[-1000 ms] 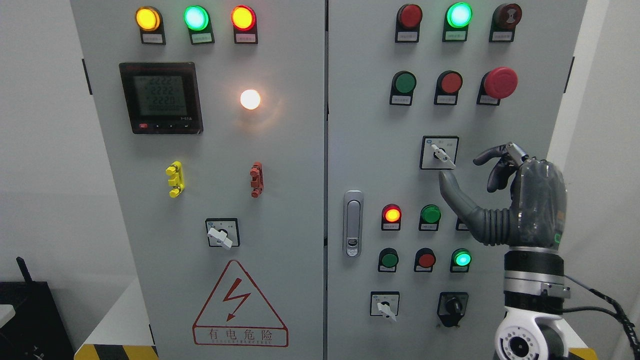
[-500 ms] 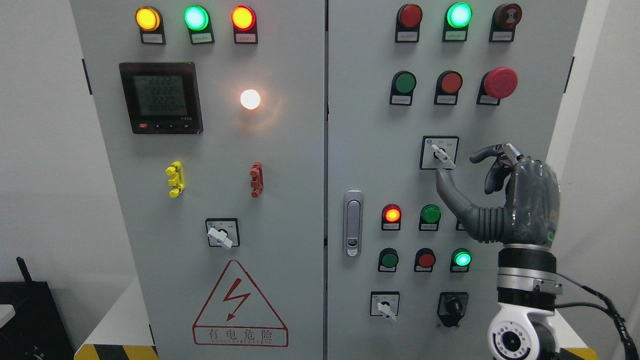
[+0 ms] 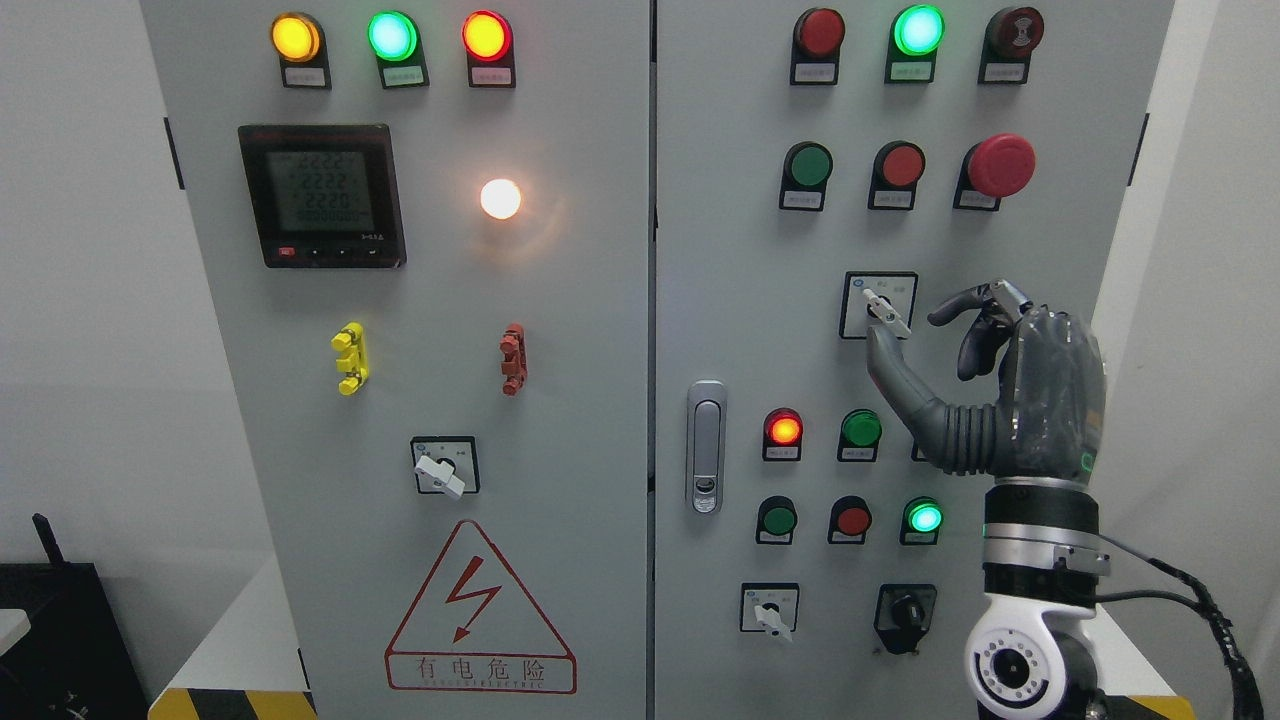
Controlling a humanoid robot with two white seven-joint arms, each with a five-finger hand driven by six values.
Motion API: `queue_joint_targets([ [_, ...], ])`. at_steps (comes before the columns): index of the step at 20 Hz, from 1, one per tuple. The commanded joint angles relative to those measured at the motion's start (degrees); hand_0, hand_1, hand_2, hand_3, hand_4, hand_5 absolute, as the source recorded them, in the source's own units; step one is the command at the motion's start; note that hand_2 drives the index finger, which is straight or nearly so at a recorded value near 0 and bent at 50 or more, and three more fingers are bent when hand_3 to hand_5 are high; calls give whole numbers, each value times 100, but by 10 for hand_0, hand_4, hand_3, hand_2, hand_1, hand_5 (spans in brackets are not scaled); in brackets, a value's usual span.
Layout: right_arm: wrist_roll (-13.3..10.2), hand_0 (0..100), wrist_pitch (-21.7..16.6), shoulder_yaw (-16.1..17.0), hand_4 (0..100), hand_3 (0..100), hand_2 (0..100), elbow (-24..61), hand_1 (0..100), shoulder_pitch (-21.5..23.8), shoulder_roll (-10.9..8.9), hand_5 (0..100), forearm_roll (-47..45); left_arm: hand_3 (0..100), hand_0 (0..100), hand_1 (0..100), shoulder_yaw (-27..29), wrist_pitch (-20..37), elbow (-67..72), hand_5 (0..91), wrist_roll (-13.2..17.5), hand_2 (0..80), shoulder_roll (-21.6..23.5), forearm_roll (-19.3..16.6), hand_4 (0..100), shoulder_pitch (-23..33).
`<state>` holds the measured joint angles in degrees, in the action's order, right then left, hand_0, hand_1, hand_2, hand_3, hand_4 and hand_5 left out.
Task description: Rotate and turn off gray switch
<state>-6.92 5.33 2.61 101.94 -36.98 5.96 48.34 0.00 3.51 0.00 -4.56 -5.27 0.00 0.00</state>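
A gray rotary switch [image 3: 886,311] sits on a square plate on the right cabinet door, its lever pointing down to the right. My right hand [image 3: 915,332] rises from the lower right, just right of and below the switch. Its thumb [image 3: 900,385] reaches up to the plate's lower edge and its curled fingers [image 3: 965,310] hover right of the lever. The hand is open around the lever and holds nothing. The left arm is out of view.
Similar gray switches sit at the left door [image 3: 442,470] and at the bottom right [image 3: 770,612], beside a black selector [image 3: 905,612]. Push buttons and lit lamps [image 3: 783,430] surround the hand. A red mushroom stop [image 3: 1000,165] and the door handle [image 3: 705,447] are nearby.
My right hand has moved up and to the left, closing in on the gray switch. The switch lever has not turned.
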Motion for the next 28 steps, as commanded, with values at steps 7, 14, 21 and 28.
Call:
queue_joint_targets([
  [7, -11, 95, 12, -32, 981, 980, 603, -376, 483, -169, 1, 1000, -44, 0, 120, 389, 44, 27, -149, 0, -1, 0, 0, 114, 0, -53],
  [14, -11, 93, 91, -32, 980, 978, 606, -420, 491, -204, 1, 1000, -44, 0, 120, 389, 44, 27, -149, 0, -1, 0, 0, 106, 0, -53],
  [21, -11, 101, 91, -50, 980, 976, 613, -420, 491, -257, 1, 1000, -44, 0, 120, 389, 44, 36, -149, 0, -1, 0, 0, 106, 0, -53],
  [28, -11, 114, 171, -50, 980, 975, 622, -420, 489, -257, -8, 1000, -44, 0, 120, 389, 44, 36, -149, 0, -1, 0, 0, 114, 0, -53],
])
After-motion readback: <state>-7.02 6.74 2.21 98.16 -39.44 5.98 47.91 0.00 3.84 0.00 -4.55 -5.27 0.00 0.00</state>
